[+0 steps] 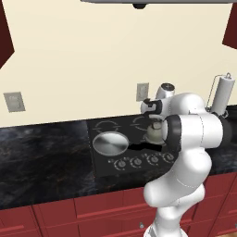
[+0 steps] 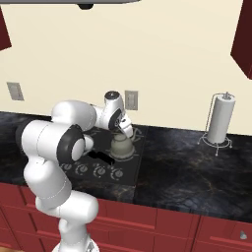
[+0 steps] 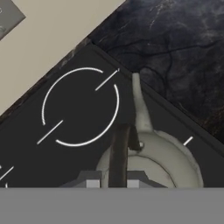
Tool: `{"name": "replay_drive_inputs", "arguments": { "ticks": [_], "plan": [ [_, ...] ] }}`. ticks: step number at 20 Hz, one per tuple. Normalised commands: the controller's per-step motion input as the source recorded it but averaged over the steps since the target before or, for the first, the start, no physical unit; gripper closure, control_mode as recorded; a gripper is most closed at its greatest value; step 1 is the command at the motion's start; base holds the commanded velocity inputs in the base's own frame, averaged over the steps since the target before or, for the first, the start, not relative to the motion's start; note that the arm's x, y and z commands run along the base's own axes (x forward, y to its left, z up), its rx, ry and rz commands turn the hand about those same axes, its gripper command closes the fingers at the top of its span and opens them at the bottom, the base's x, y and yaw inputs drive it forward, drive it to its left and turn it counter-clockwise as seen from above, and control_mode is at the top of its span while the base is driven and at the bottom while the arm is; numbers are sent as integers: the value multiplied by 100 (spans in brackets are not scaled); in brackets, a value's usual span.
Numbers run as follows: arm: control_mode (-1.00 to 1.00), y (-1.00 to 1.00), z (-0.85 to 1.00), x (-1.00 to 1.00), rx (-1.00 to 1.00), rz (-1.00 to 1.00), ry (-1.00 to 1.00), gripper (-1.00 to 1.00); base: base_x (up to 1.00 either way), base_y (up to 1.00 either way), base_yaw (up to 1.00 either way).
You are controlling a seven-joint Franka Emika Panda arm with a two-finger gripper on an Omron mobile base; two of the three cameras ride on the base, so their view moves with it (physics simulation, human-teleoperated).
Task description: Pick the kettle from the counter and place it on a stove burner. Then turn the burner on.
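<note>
Small squat pale silver-grey kettle [image 2: 121, 145] stands upright on the flat black cooktop [image 1: 104, 164], on the near right stove burner, whose thin grey ring it covers. Flat round silver pan [image 1: 110, 142] sits on the near left burner. Pincer [image 3: 112, 183] straddles the kettle's dark arched handle [image 3: 118, 153] from above; whether it is clenched or released cannot be told. Glossy black stone countertop [image 2: 197, 167] carries a white paper-towel roll on a wire stand [image 2: 219, 119], far right.
</note>
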Motion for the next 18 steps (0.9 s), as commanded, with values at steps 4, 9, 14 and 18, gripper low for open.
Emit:
{"name": "replay_drive_inputs", "arguments": {
  "ticks": [4,9,14,18],
  "plan": [
    [-100,0,0,0,0,0,0,-100,0,0,0],
    [-100,0,0,-1,0,0,-1,-100,0,0,0],
    [-100,0,0,-21,0,0,-2,-100,0,0,0],
    [-100,-9,0,-63,0,0,0,-100,0,0,0]
  ]
}}
